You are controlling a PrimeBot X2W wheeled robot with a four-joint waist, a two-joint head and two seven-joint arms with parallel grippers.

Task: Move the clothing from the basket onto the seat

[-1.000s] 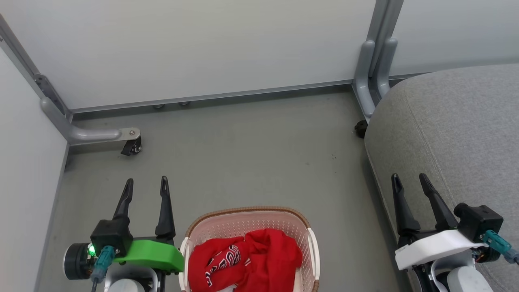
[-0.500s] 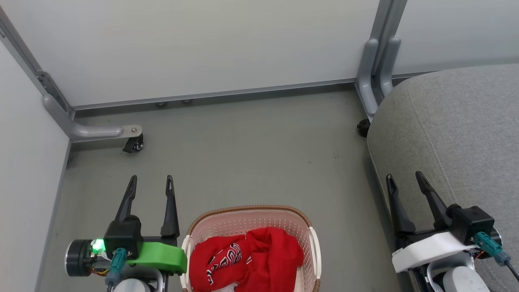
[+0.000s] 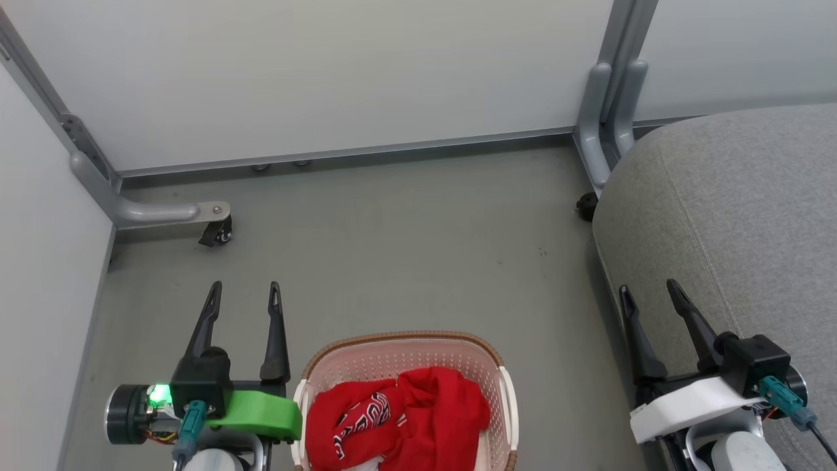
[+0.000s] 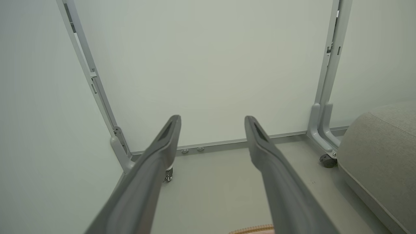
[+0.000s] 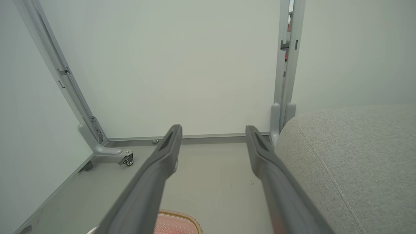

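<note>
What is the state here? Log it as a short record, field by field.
clothing: two red garments bunched in the basket, one with black-and-white print
basket: on the floor, apart from the seat
seat: grey cushion to the right of the basket
left gripper: open, empty, left of the basket
right gripper: open, empty, at the seat's near edge
task: not yet begun
</note>
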